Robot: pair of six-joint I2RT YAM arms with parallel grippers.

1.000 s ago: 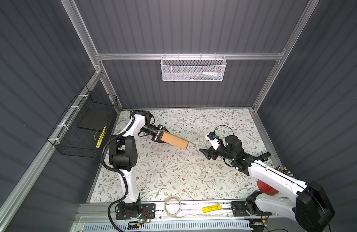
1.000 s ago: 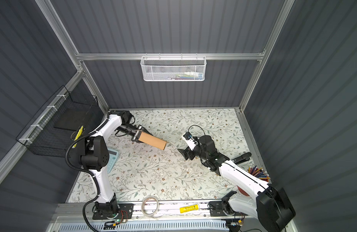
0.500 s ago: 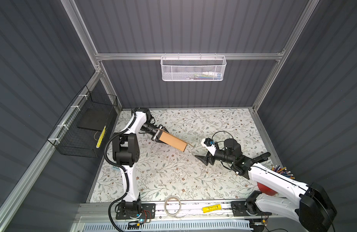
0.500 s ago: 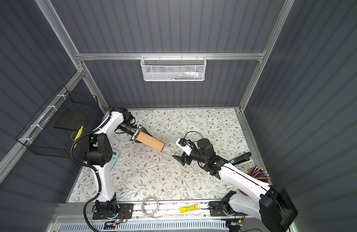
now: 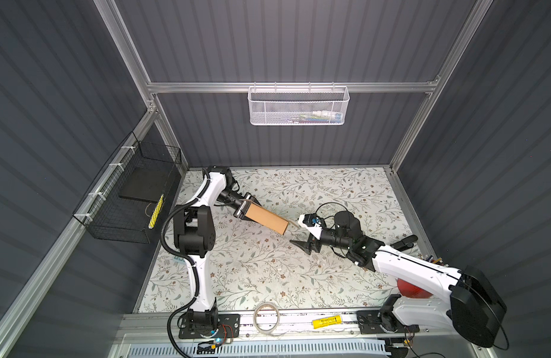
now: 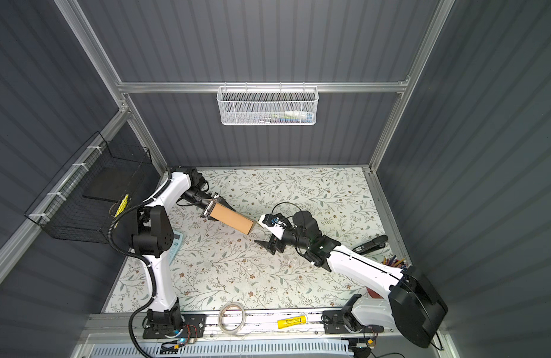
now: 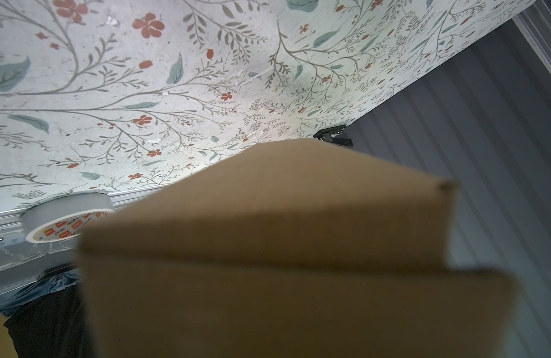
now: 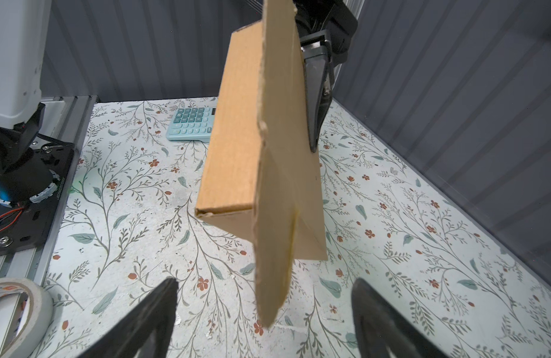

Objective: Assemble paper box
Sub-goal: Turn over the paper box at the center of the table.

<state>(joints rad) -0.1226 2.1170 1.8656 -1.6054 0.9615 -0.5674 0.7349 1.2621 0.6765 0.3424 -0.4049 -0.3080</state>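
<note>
The paper box [image 5: 264,218] [image 6: 232,218] is a folded brown cardboard mailer held in the air at a slant above the floral table. My left gripper [image 5: 246,208] [image 6: 212,207] is shut on its far-left end; one black finger [image 8: 314,93] lies flat against its side. The box [image 7: 283,248] fills the left wrist view and hides those jaws. My right gripper [image 5: 299,232] [image 6: 263,231] [image 8: 264,282] stands wide open at the box's other end. A loose flap of the box [image 8: 268,248] hangs between its fingers without touching either one.
A tape roll [image 5: 267,313] and a yellow tube [image 5: 326,322] lie on the front rail. A teal calculator [image 8: 192,124] sits by the left arm's base. A black stapler [image 6: 371,243] and a pen cup [image 6: 395,262] are at the right edge. A wire basket [image 5: 128,198] hangs on the left wall.
My right gripper has moved left toward the box's free end and opened a little wider. The left arm's elbow shifted, while the box stayed in about the same place.
</note>
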